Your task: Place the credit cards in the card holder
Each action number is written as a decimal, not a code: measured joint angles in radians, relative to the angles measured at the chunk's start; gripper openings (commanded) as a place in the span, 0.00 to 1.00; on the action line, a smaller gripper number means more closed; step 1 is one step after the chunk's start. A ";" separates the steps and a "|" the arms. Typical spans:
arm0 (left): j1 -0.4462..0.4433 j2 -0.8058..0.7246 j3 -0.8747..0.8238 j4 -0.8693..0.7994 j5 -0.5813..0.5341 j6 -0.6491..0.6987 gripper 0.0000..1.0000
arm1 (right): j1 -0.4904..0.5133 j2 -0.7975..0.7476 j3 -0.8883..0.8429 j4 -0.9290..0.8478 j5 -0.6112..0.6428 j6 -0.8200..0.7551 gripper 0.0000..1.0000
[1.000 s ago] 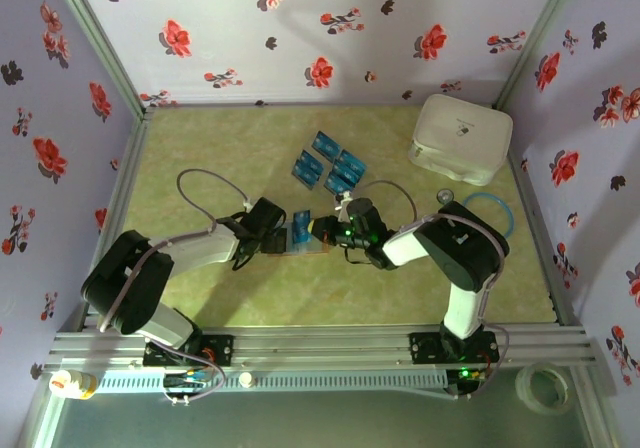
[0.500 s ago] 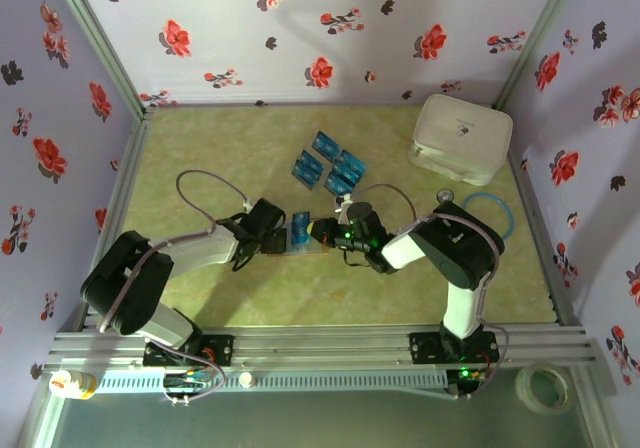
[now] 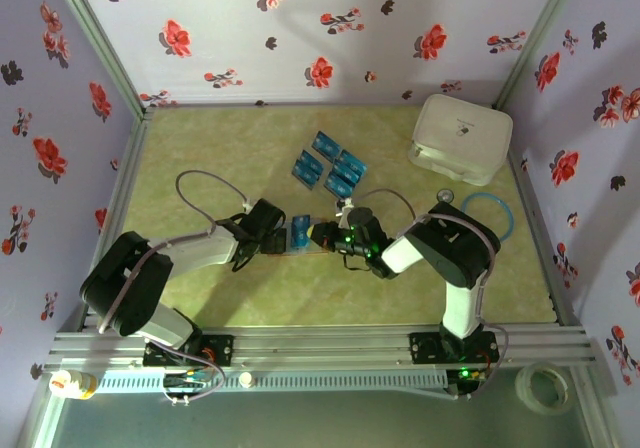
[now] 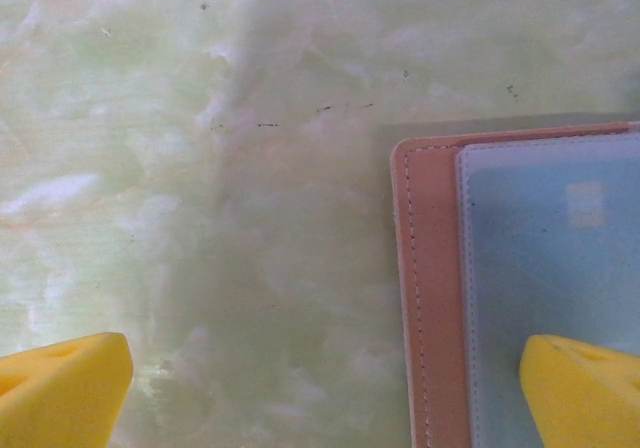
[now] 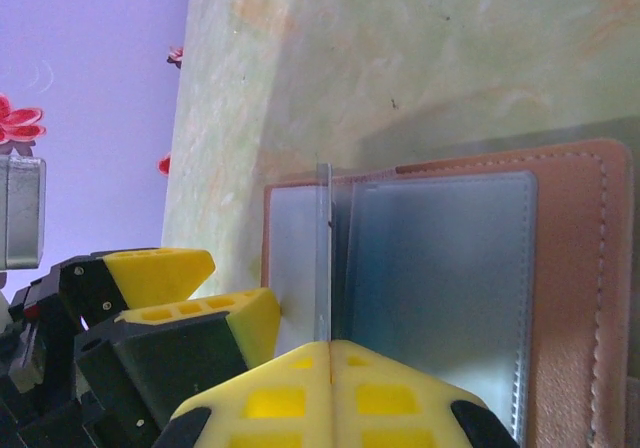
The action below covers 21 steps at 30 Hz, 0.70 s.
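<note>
Insertion step: the right gripper, pinched on what seems a card edge-on, must slide it into the wallet under the wide-open left gripper.

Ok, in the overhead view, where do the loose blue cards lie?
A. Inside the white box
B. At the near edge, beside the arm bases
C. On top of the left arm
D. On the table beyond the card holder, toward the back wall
D: the credit cards lie in a cluster on the table, farther back than the card holder and clear of the white box.
</note>
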 measured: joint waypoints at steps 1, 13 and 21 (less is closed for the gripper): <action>0.000 0.000 0.000 0.001 0.000 0.000 1.00 | 0.002 0.000 -0.003 0.002 0.001 0.002 0.00; 0.000 -0.004 -0.003 0.001 -0.003 -0.002 1.00 | 0.010 0.000 -0.024 0.009 0.026 0.009 0.00; 0.000 -0.005 -0.005 0.001 -0.003 -0.002 1.00 | 0.014 0.000 -0.024 0.008 0.029 0.009 0.00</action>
